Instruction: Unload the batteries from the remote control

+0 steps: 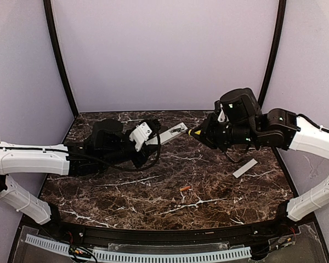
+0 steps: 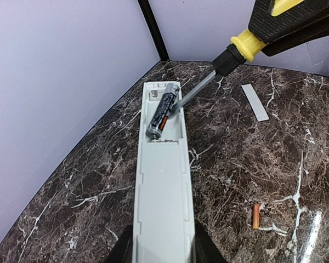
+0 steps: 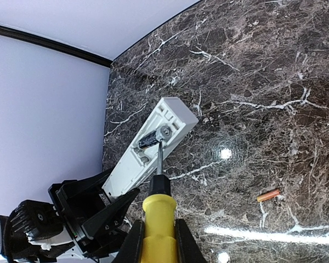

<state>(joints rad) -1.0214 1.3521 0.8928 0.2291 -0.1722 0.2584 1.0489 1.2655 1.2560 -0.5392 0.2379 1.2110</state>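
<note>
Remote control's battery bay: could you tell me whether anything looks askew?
Yes: the dark cylindrical battery lies slantwise in the open bay of the long white remote control, the tip of the yellow-handled screwdriver at it. A small orange battery lies loose on the marble table.

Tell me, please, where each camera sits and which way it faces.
Top external: above, behind the robot, facing down on the table; left arm, right arm show.
Left wrist: left arm, facing along the remote to its battery bay; left end effector at bottom.
Right wrist: right arm, facing down the screwdriver; right end effector flanks it.
All share the loose battery.
</note>
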